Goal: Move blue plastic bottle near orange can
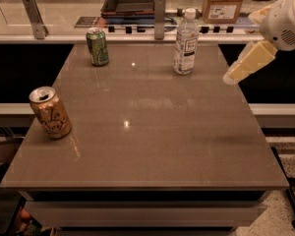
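The blue plastic bottle (185,42) is clear with a white cap and a white label. It stands upright at the far right of the brown table (152,146). The orange can (50,113) stands upright near the table's left edge, close to the front. My gripper (247,64) hangs at the right edge of the view, above the table's far right edge. It is to the right of the bottle and apart from it, and it holds nothing.
A green can (97,46) stands at the far left of the table. Behind the table runs a counter with a dark tray (132,2), a cardboard box (224,3) and upright metal posts (160,16).
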Controlling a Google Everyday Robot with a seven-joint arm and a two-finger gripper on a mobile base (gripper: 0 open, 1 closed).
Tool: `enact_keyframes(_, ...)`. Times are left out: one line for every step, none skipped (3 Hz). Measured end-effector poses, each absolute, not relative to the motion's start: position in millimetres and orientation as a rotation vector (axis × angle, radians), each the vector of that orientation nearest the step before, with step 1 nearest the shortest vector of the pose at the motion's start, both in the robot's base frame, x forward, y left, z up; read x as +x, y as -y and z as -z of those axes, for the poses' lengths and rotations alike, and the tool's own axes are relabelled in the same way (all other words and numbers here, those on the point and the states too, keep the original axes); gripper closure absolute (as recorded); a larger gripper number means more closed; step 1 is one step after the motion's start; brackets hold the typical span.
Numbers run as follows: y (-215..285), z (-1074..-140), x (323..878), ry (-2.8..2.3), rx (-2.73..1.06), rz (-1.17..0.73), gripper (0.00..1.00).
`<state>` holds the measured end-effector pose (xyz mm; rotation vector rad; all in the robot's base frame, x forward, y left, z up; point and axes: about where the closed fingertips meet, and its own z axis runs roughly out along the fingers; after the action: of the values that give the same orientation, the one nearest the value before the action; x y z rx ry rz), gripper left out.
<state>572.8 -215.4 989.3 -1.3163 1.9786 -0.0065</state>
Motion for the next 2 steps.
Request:
enact_keyframes(204,-980,613,-1.924,-1.156,-0.065,0.00)
enact_keyframes(193,-973,650,-1.863,-1.044,-0.135,0.00)
